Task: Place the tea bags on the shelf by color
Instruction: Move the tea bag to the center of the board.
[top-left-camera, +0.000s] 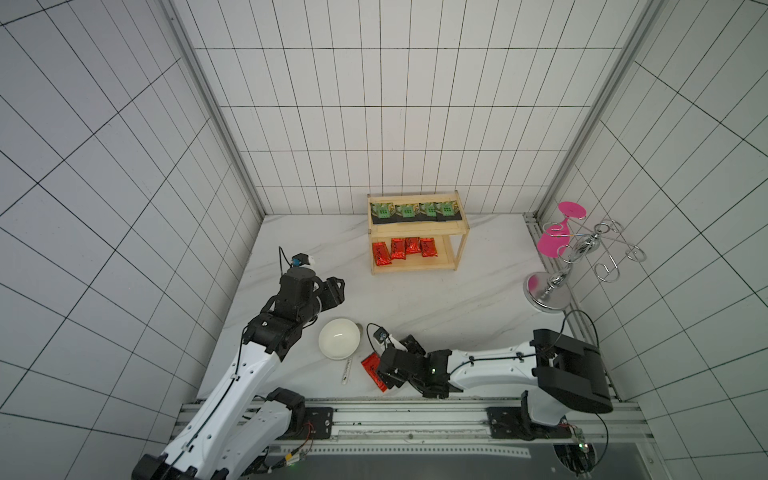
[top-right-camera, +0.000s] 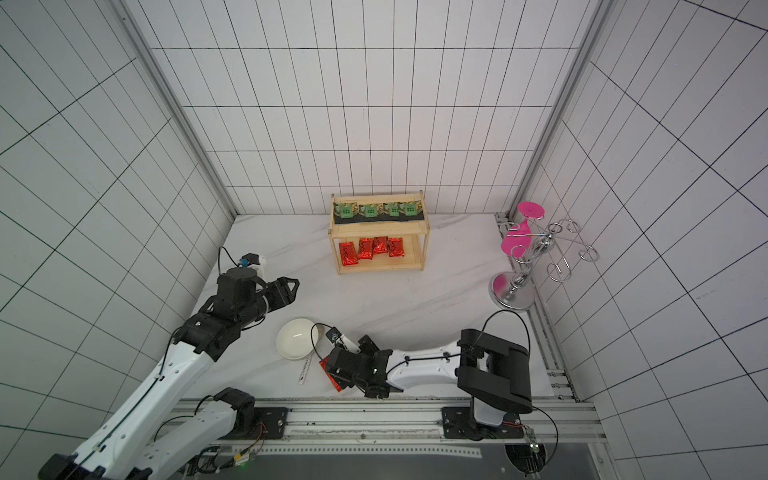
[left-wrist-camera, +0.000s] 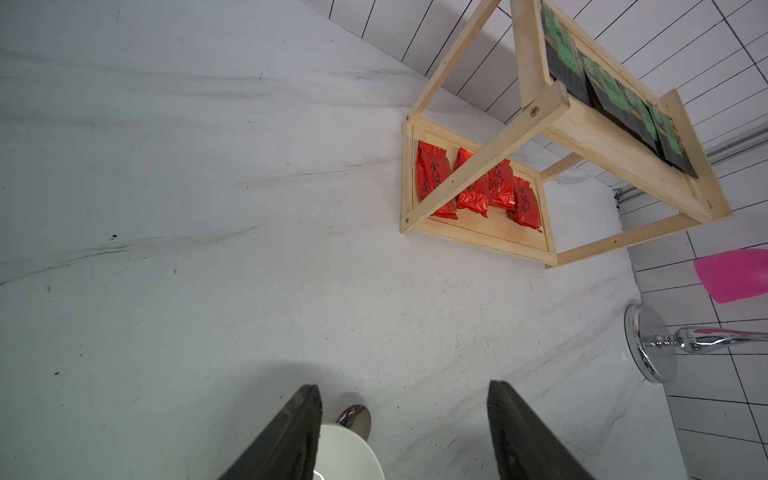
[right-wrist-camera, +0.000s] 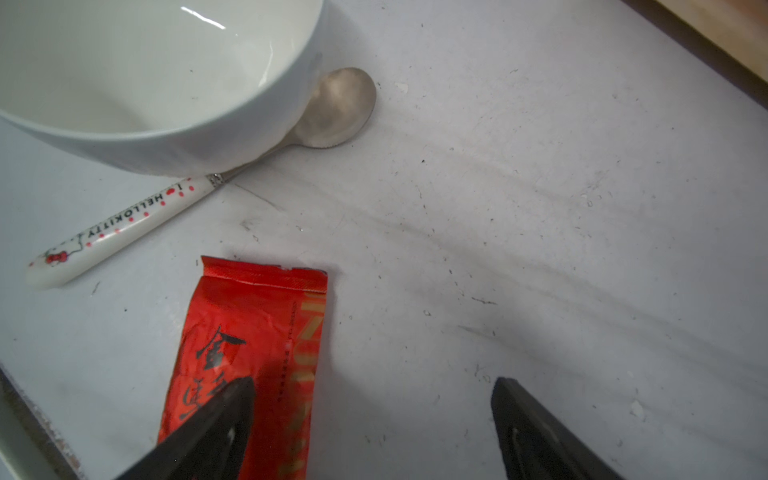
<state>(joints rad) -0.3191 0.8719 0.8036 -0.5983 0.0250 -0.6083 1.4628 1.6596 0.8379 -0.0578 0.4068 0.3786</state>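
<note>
Shelf (top-left-camera: 419, 229) at far side of worktop (top-left-camera: 415, 307) — four black sachets (top-left-camera: 405, 212) on top tier, four red pouches (top-left-camera: 398, 248) below. Fifth red pouch (right-wrist-camera: 249, 332) lies flat on worktop beside spoon (right-wrist-camera: 124, 224) — right hand (right-wrist-camera: 372, 386) spread wide, one finger over it. Left hand (left-wrist-camera: 405, 395) part open, empty.

bare tabletop (top-left-camera: 415, 299) between shelf (top-left-camera: 415, 269) and bowl (top-left-camera: 338, 338), spoon (top-left-camera: 347, 372) alongside
</note>
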